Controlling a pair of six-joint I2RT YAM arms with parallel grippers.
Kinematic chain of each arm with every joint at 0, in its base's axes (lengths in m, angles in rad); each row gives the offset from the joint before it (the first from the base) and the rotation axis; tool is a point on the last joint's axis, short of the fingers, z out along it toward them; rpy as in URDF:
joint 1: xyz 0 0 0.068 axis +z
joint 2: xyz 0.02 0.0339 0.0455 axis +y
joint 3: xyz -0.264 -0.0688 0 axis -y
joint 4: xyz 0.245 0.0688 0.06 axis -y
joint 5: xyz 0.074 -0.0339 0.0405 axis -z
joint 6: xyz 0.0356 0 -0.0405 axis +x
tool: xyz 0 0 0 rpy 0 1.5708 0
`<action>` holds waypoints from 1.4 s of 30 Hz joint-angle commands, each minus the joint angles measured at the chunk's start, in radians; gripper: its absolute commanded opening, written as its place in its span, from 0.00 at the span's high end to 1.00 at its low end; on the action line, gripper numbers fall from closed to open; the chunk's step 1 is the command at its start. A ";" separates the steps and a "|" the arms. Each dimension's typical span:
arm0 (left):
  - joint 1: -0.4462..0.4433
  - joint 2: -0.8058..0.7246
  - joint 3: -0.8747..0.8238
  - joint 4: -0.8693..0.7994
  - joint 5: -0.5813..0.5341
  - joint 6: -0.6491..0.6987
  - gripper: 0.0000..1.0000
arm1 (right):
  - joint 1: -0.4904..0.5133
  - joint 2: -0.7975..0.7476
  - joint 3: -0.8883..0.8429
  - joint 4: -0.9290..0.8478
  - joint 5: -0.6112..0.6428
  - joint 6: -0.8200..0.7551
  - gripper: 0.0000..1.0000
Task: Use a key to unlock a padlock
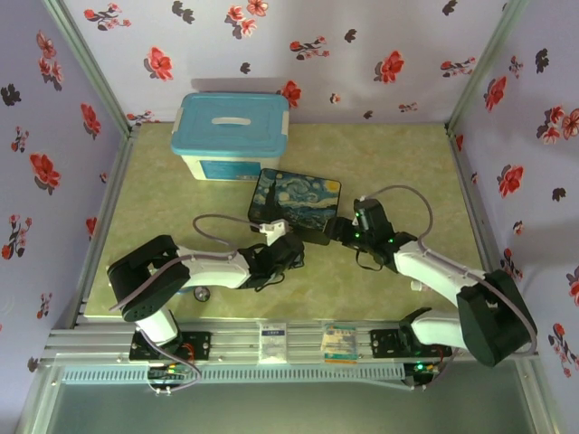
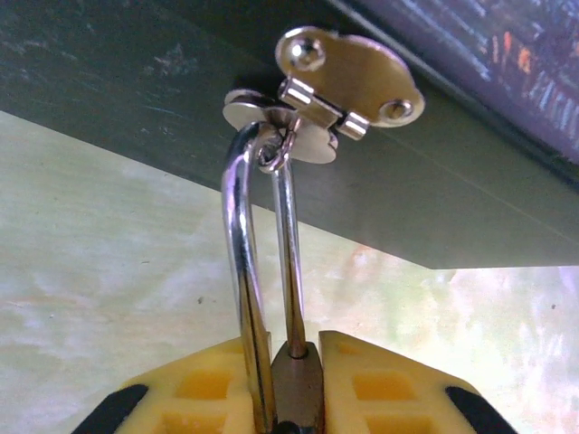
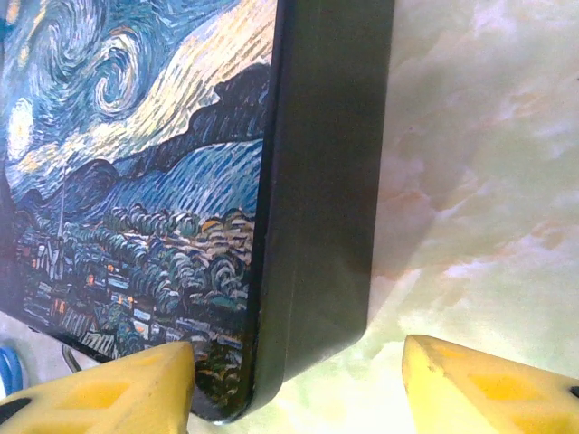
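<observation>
Yellow fingers (image 2: pixel 380 384) of the left tool (image 2: pixel 291 362) stand at the bottom edge of the left wrist view, pressed together on the padlock (image 2: pixel 298 393). Its body is small and of dark brass colour, and little of it can be seen between the pads. Its thin silver shackle (image 2: pixel 240 235) rises from the body in a long narrow loop. The top of the loop goes through the ring of a shiny silver hasp (image 2: pixel 348 86). This hasp is fixed on the dark side wall of the Starry Night box (image 2: pixel 136 81), so the padlock hangs at the box, above the pale green marbled tabletop (image 2: pixel 109 253). If the shackle is latched or free, I cannot tell.

At the right wrist, the right tool (image 3: pixel 297 362) is spread wide across a corner of the same box. One finger is over the painted lid, and the other is beside the dark wall, apart from it. It grips nothing.

From above, both arms (image 1: pixel 217 267) meet at the near edge of the box, left arm at the near left corner and right arm at the near right corner. A white storage bin (image 1: pixel 233 127) with turquoise lid stands just behind the box. The close wrist views give the hasp, the shackle and the brush strokes on the lid in detail.
</observation>
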 commanded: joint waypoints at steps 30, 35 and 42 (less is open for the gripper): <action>-0.036 0.125 0.293 -0.778 -0.222 0.141 0.76 | 0.078 0.259 0.123 -0.047 0.035 -0.101 0.45; -0.051 0.187 0.388 -0.925 -0.284 0.172 0.75 | 0.081 0.280 0.133 -0.036 0.026 -0.096 0.46; -0.113 0.312 0.540 -1.058 -0.386 0.185 0.79 | 0.080 0.285 0.124 -0.011 0.046 -0.076 0.48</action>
